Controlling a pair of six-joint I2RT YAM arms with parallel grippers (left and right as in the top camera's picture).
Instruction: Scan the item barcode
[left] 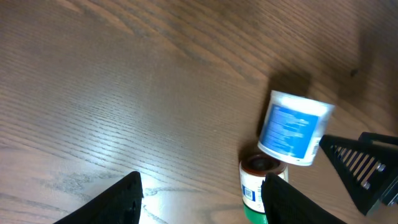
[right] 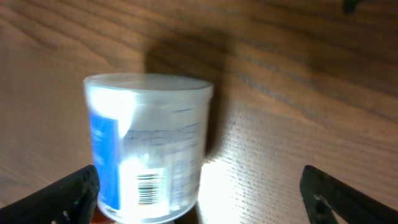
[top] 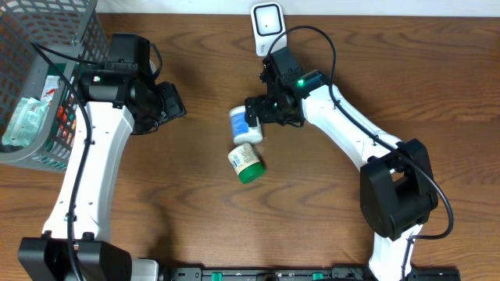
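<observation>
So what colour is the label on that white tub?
The label on the tub is blue; the left wrist view shows it best.

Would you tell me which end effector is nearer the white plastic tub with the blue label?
Right. The right end effector sits at the white tub, which shows between its open jaws; the left end effector hangs far off.
</observation>
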